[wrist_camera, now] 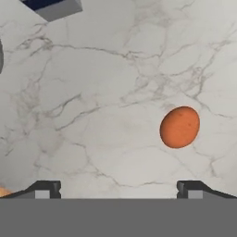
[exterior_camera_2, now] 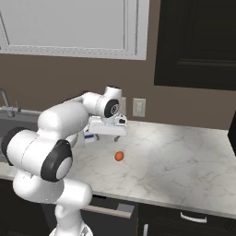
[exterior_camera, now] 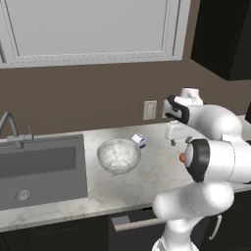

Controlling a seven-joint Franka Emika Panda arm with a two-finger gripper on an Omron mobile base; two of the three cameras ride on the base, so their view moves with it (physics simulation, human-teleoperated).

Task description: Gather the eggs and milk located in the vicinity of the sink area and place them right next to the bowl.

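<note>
The gripper [wrist_camera: 118, 187] hangs above the marble counter [exterior_camera: 147, 181], its two finger tips spread wide apart with nothing between them. In the left base view it sits right of centre, at the end of the white arm.

One egg [wrist_camera: 179, 127] lies on bare counter at centre right of the hand view, apart from both finger tips. The same egg [exterior_camera_2: 119, 156] appears at the centre of the right base view, just below the gripper. A sliver of orange at the lower left edge of the hand view may be a second egg [wrist_camera: 3, 191]; too little is visible to be certain.

The milk [exterior_camera: 139, 141] stands at the centre of the left base view, just beside the upper right rim of the bowl [exterior_camera: 118, 156]. The bowl sits on the counter left of centre; its frosted glass shows nothing distinct inside.

The sink [exterior_camera: 41, 169] occupies the left of that frame. The basin holds only its round drain [exterior_camera: 22, 195]; the faucet [exterior_camera: 10, 128] rises at its far edge.
</note>
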